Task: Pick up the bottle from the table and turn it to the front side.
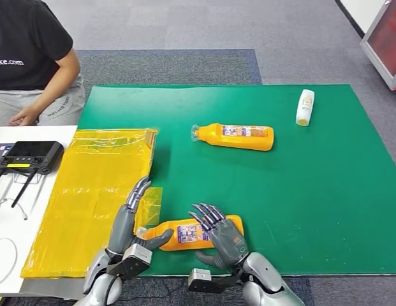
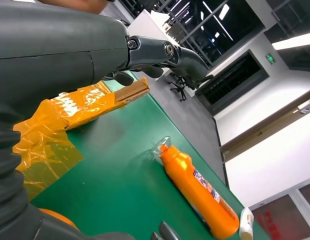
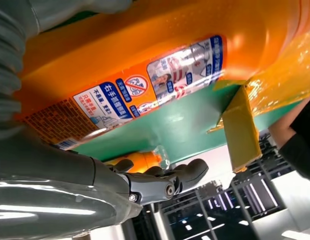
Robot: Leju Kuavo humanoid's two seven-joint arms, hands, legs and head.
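An orange bottle [image 1: 193,233] lies on its side at the near edge of the green surface [image 1: 301,210], its neck end toward the yellow bag [image 1: 97,191]. The left hand [image 1: 131,226] sits at the neck end with its thumb across the bottle and its fingers [image 1: 138,191] apart and raised over the bag, while the right hand [image 1: 222,236] rests over the base end, fingers [image 1: 208,213] spread above the bottle and thumb on the near side. A second orange bottle [image 1: 236,136] lies farther back, well apart, with a small white bottle [image 1: 305,107] beyond it and a person [image 1: 32,57] sitting at the far left.
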